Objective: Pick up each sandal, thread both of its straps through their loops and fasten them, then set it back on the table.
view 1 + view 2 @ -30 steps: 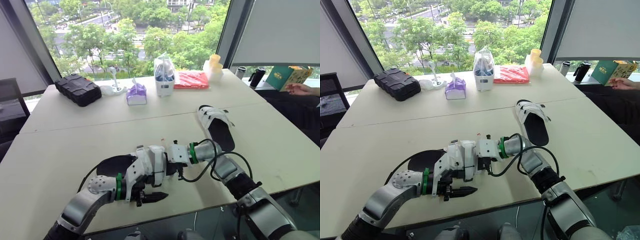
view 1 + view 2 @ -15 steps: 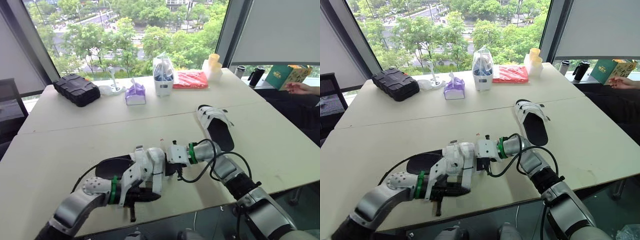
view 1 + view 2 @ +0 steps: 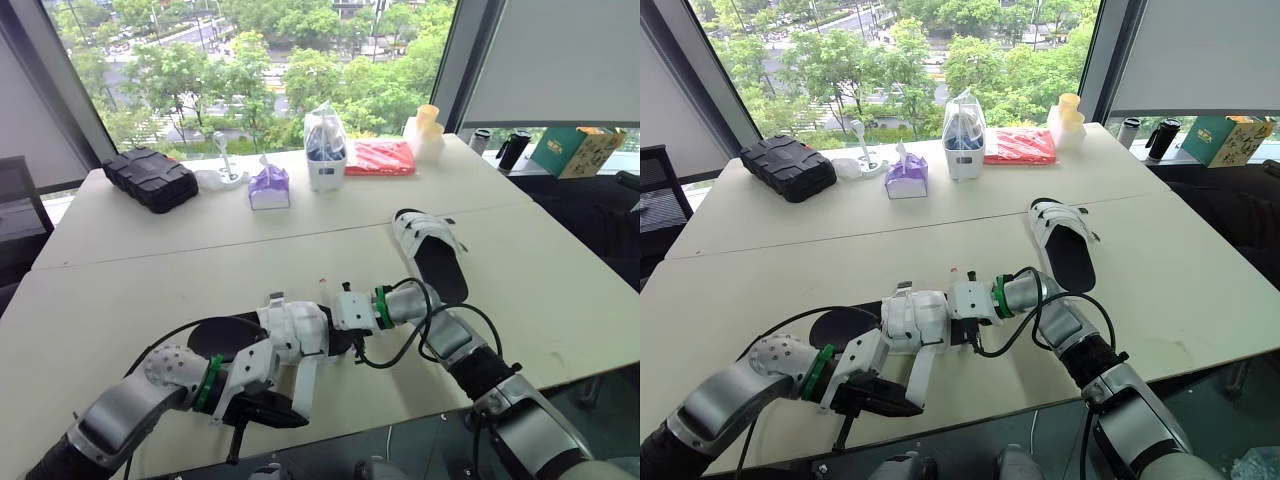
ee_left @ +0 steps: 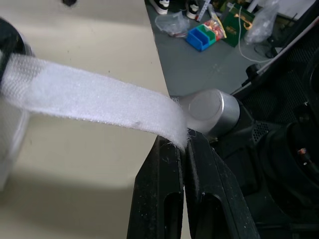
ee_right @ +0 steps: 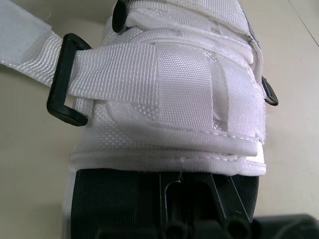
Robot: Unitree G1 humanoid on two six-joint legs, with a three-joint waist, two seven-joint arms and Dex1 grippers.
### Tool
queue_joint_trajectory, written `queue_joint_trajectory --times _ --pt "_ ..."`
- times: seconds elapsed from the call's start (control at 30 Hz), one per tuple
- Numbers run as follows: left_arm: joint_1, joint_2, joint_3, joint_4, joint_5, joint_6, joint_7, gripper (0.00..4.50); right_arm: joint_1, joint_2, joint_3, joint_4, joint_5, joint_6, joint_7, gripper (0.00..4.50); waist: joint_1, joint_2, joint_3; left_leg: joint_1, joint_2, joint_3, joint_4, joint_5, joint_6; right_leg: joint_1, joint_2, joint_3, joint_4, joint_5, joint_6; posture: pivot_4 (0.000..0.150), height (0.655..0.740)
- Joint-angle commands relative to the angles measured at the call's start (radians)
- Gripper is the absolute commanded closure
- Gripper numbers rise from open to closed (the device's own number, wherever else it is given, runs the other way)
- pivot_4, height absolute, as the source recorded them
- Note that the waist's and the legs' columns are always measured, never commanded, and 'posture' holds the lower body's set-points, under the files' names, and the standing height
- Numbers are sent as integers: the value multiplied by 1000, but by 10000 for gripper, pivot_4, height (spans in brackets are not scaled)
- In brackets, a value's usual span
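- The left gripper (image 4: 185,142) is pressed together on the free end of a white strap (image 4: 94,102); in the left wrist view the strap's tip sits pinched between the two black fingers (image 4: 160,174).
- The strap runs taut from that pinch back to the near sandal (image 3: 230,335), above the desk top.
- The left gripper hangs just off the near edge, above the level of the desk top.
- The right gripper (image 3: 345,335) meets the near sandal from its right side; it is shut, but whether it is clamped on the sandal cannot be told.
- In the right wrist view a black loop (image 5: 64,79) sits at the side of the sandal's white upper, with white webbing passing through it.
- The near sandal has a black sole and lies close to the near edge, about midway along it.
- The second sandal (image 3: 432,250) lies flat, sole down, toward the desk's right edge, well apart from the first.
- Along the far edge stand a black case (image 3: 152,178), a purple pack (image 3: 268,188), a bagged white container (image 3: 326,150), a red packet (image 3: 379,158) and yellow cups (image 3: 427,125).
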Motion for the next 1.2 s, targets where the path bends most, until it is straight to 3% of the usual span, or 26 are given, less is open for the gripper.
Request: queue_joint_trajectory --times 0.03,0.17,0.3,0.63,1.07,1.1,1.2 --pt "-80 -6 66 -16 -78 41 -18 44648 19 -14 21 39 -37 23 4 45000 0 0 0 0 0 0 1 0 0 1 0 0 0 0 0 1500 7400" --pt "-188 -44 154 19 -220 163 5 44648 14 -12 21 47 -39 19 0 45000 -1 -1 1 0 0 0 2 0 0 1 0 0 0 -1 2 1500 7400" --pt "-254 -97 200 92 -265 222 49 44648 13 -10 20 50 -39 18 -6 45000 -4 -2 2 0 0 0 2 0 0 1 1 0 1 0 2 1500 7400" --pt "-269 -273 326 243 -404 422 284 44648 6 -14 18 59 -43 11 -17 45000 -2 -6 5 0 0 0 4 1 -1 1 2 0 3 2 4 1500 7400" --pt "-256 -353 321 317 -336 518 532 44648 -13 -11 20 84 -46 -4 -21 45000 0 -6 5 1 0 -1 7 1 -2 3 2 0 3 3 4 1500 7400" --pt "-261 -365 335 320 -355 537 541 38298 -15 -10 20 89 -47 -6 -23 45000 0 -6 5 2 0 -1 7 1 -2 4 2 0 3 3 4 1500 7400" --pt "-280 -406 380 333 -397 576 589 25557 -18 -7 21 95 -47 -7 -25 45000 0 -6 5 2 0 -1 9 1 -2 5 2 0 3 3 4 1500 7400"
